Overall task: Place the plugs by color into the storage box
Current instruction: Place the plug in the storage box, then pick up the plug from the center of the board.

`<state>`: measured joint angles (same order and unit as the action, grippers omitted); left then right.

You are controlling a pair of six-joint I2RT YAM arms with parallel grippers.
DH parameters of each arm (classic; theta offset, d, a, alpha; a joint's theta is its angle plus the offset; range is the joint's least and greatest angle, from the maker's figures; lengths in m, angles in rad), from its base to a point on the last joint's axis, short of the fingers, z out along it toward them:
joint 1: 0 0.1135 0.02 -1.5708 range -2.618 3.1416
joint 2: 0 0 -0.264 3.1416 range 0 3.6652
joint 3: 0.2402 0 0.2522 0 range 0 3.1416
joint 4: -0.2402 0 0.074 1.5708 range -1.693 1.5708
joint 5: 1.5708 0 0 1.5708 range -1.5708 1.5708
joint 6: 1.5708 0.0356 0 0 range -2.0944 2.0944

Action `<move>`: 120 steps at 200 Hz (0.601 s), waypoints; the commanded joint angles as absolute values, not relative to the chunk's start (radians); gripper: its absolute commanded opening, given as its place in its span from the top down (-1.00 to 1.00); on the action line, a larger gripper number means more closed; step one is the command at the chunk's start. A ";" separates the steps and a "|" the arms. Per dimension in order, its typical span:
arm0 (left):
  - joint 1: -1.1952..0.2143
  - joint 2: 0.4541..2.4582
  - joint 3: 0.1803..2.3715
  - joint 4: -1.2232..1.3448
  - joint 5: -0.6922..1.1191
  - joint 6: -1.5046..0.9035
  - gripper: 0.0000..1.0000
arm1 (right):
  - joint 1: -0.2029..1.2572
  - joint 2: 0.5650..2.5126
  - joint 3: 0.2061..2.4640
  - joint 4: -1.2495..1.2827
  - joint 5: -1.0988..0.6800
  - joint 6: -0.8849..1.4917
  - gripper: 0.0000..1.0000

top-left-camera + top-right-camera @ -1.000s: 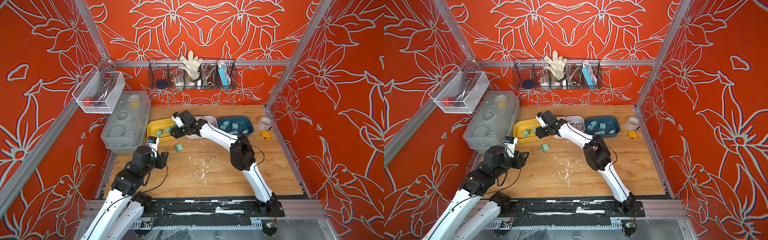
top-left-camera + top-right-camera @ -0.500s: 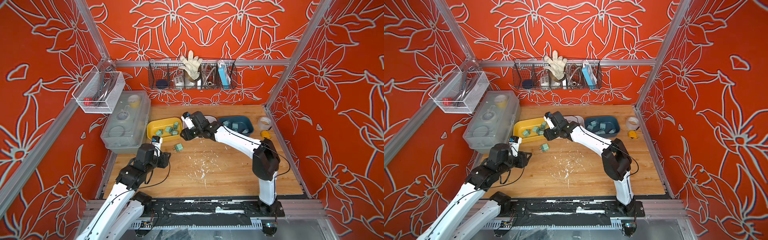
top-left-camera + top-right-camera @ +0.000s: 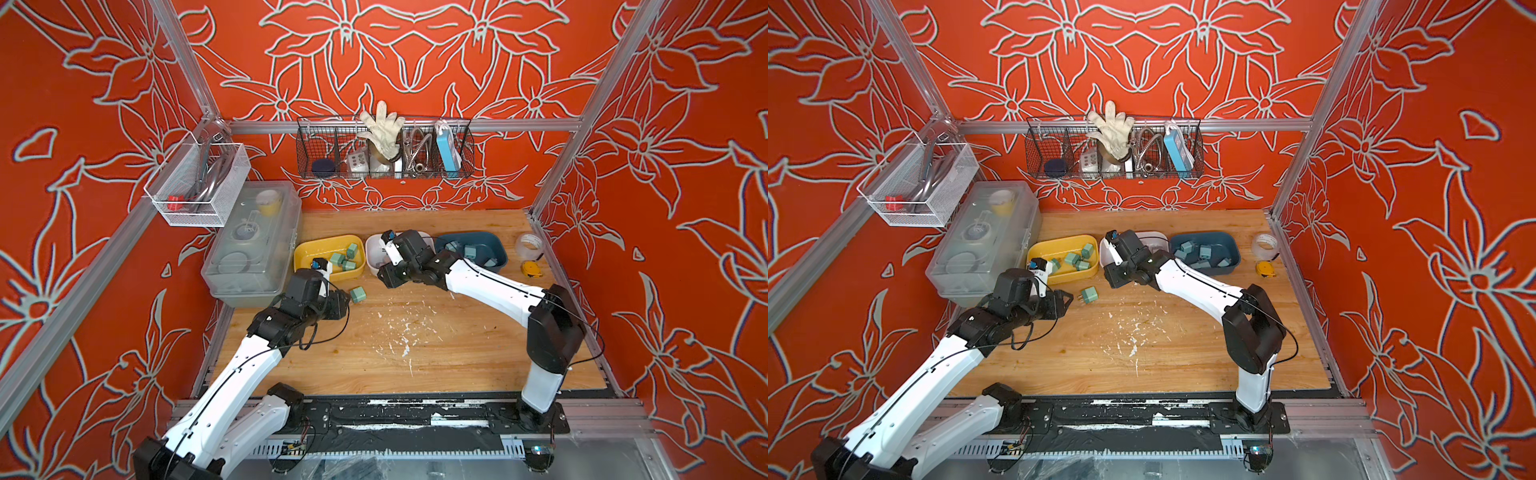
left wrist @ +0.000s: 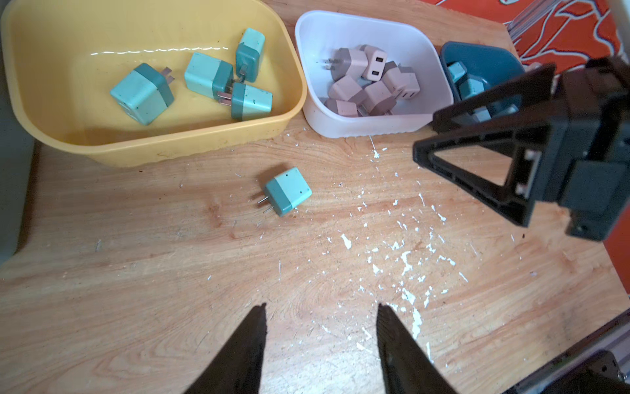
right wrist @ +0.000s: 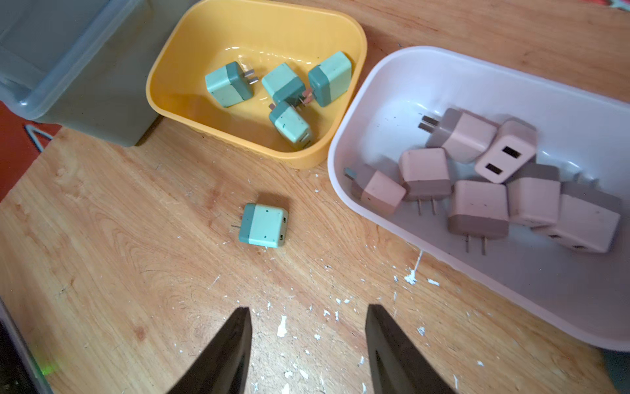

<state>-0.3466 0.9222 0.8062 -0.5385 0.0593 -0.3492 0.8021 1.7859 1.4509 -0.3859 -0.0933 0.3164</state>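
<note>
Sorting looks nearly complete: one green plug (image 4: 287,191) lies loose on the table (image 4: 136,273), just outside the yellow bin (image 4: 191,150) that holds four like it. The left claw (image 4: 320,307) is released, empty and aimed at the plug; the right claw (image 5: 307,308) is likewise released and empty. Next move — advance, straddle its sides, lift it over the rim. The blue bin (image 3: 494,249) is partly screened by the right arm — count undetermined.

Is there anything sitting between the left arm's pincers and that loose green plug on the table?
Nothing visible. Only bare tabletop lies between the left jaws and the green plug. Beyond it, only the wall of the yellow tub must be cleared.
</note>
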 commanded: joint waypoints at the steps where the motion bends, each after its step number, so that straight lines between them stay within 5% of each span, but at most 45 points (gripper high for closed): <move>1: -0.366 1.030 0.825 -0.462 -0.019 -0.417 -0.08 | 0.784 1.721 1.396 -0.383 -0.022 0.318 -0.16; 120: -0.396 1.623 1.004 -0.331 -0.036 -0.407 -0.28 | 0.735 1.583 1.216 -0.383 0.018 0.279 -0.20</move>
<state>-0.3927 1.5806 0.9768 -0.3485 -0.0223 -0.4309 0.7399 1.5974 1.2297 -0.3676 -0.0147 0.3012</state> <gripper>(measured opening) 0.642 0.598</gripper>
